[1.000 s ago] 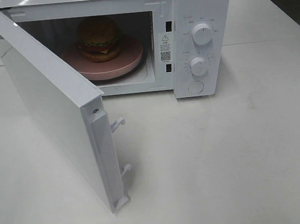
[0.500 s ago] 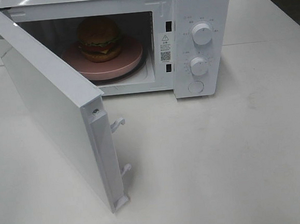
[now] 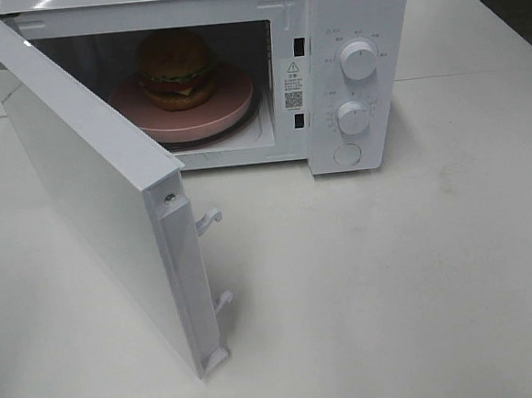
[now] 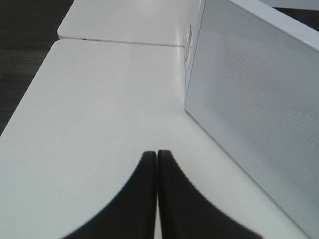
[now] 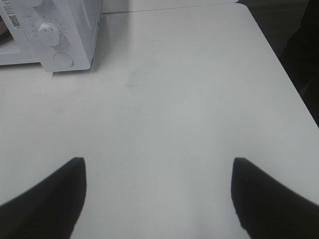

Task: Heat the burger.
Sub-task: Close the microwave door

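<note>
The burger (image 3: 176, 69) sits on a round pink plate (image 3: 227, 108) inside the white microwave (image 3: 352, 8), whose door (image 3: 90, 190) stands swung wide open toward the front left. Neither gripper shows in the exterior high view. In the left wrist view my left gripper (image 4: 156, 153) is shut with nothing between its black fingers, hovering over the white table (image 4: 89, 114) just outside the open door (image 4: 259, 99). My right gripper (image 5: 158, 167) is open and empty above the table, well off from the microwave's control panel (image 5: 50, 35).
The control panel carries two knobs (image 3: 357, 60) (image 3: 353, 117) and a round button (image 3: 347, 154). Latch hooks (image 3: 210, 220) jut from the door's free edge. The table's edges (image 5: 279, 55) drop off to dark floor on both sides.
The left gripper has closed from wide open to fully shut. Nothing has moved in the exterior high view.
</note>
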Robot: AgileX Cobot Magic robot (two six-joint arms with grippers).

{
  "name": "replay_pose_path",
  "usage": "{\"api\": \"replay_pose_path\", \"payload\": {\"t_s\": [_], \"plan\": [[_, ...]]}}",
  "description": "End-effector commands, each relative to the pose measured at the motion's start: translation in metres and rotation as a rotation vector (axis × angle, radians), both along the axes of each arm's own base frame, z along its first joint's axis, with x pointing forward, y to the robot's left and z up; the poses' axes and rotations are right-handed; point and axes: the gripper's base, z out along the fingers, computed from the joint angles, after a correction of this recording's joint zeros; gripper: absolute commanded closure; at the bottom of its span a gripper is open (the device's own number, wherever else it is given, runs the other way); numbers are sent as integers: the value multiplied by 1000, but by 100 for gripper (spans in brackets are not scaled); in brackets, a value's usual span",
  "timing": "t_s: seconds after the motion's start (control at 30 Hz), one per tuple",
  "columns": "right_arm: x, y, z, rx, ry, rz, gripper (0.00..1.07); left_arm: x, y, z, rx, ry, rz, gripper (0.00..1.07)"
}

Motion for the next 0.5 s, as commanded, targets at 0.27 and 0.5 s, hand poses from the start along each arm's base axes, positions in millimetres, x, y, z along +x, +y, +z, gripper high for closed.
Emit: {"api": "replay_pose_path", "payload": {"t_s": [0.27, 0.5], "plan": [[-3, 0, 0, 1, -30, -8, 32, 35, -2, -43, -16, -289, -15, 107], [-3, 0, 0, 1, -30, -8, 32, 51, -4, -63, 3, -403, -43, 107]]}}
